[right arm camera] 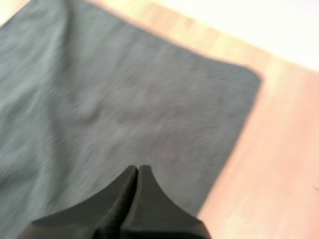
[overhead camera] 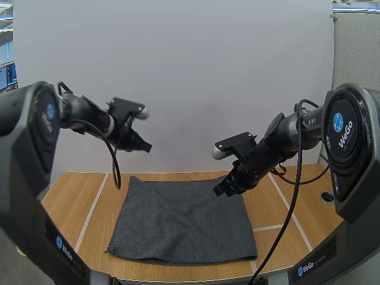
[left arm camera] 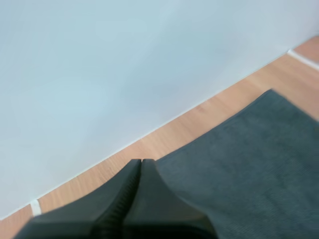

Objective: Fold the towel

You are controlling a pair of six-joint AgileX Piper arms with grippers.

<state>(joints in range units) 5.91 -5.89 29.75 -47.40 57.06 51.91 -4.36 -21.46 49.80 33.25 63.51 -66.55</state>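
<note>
I see the towel flat on the worktop, with bare wood to its left, to its right, and behind it up to the white wall. My right hand, fingers together, hangs low over the towel's far right corner. My left hand hangs high above its far left corner.

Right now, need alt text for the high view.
A dark grey towel lies spread flat and unfolded on a wooden table. The right gripper, shut, hangs low over the towel's far right corner. The left gripper, also shut, is raised higher above the far left corner.
</note>
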